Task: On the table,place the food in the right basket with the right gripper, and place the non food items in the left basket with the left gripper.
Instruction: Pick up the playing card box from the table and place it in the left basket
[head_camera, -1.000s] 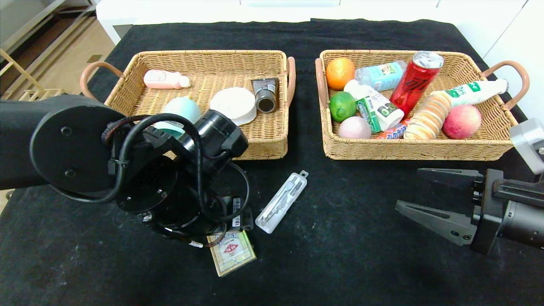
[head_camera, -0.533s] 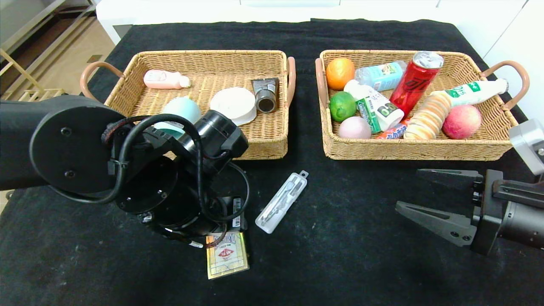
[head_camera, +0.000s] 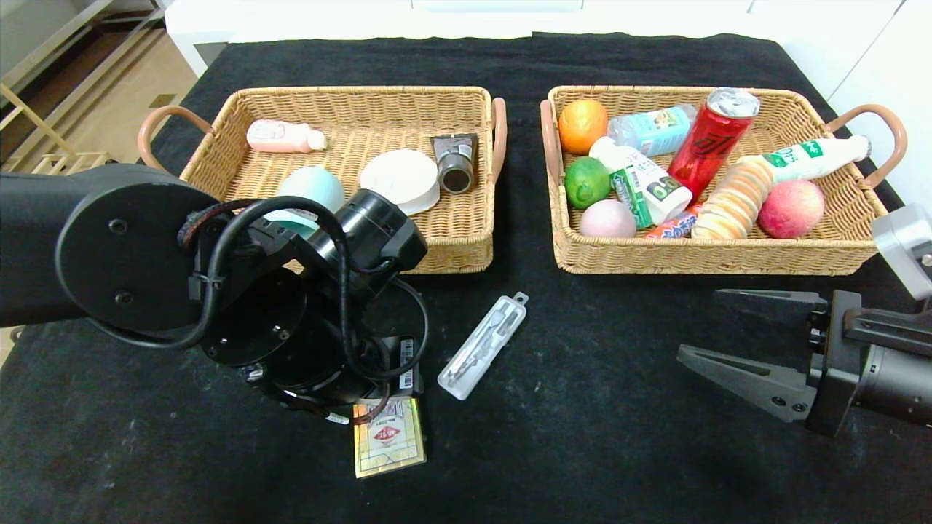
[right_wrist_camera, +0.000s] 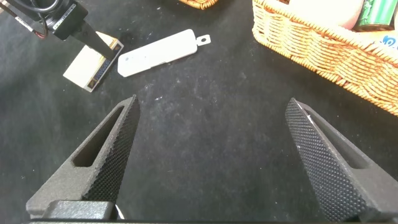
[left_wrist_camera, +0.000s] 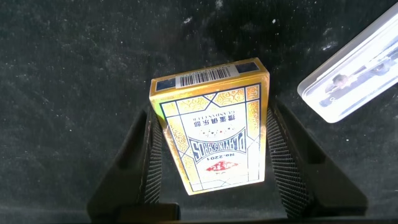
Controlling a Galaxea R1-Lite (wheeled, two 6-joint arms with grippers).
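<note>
A gold playing-card box (head_camera: 388, 439) lies on the black cloth near the front. My left gripper (left_wrist_camera: 211, 115) reaches down over it and is shut on it, one pad against each long side. In the head view my own wrist hides the fingers. A clear plastic case (head_camera: 482, 346) holding a metal tool lies just right of the box. The left basket (head_camera: 349, 98) holds a pink bottle, a teal ball, a white roll and a grey tube. The right basket (head_camera: 699, 258) is full of fruit, drinks and snacks. My right gripper (head_camera: 717, 324) hovers open in front of it, holding nothing.
The baskets sit side by side at the back with a narrow gap between their handles. Black cloth (head_camera: 582, 437) stretches between my two arms. The table's left edge drops to a wooden floor with shelving (head_camera: 44, 94).
My left gripper's fingers have shut on the card box, and the box has turned from a slant to square between them. The right arm has not moved.
</note>
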